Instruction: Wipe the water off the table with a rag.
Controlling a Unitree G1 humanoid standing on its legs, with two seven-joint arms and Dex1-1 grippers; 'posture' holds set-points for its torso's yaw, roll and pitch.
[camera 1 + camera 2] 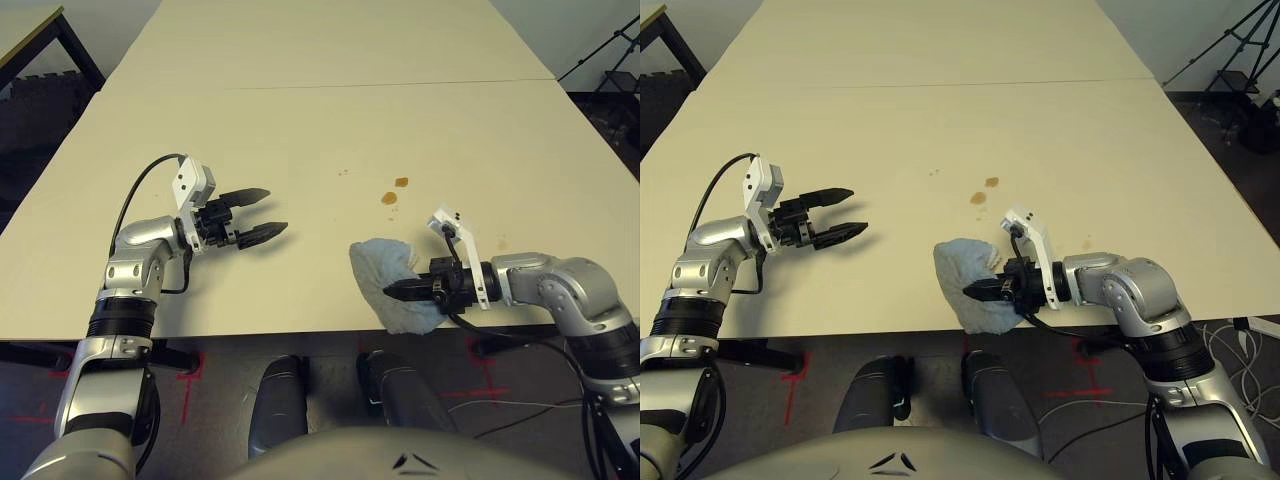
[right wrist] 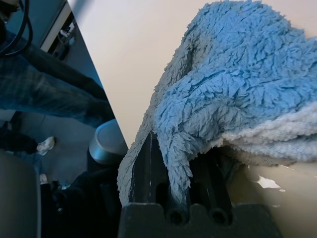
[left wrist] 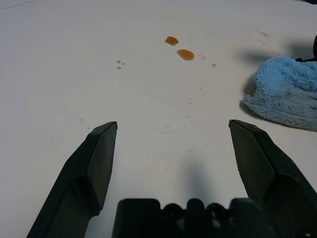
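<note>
The light blue rag lies bunched at the table's front edge, partly draped over it. My right gripper is shut on the rag, its black fingers buried in the fuzzy cloth. Two amber water blotches sit a short way beyond the rag, with tiny specks to their left; the blotches also show in the left wrist view. My left gripper hovers open over the table's left part, fingers pointing toward the rag, nothing between them.
A thin seam crosses the tabletop farther back. A dark table frame stands at the far left and a tripod at the far right. A person's legs show below the table edge in the right wrist view.
</note>
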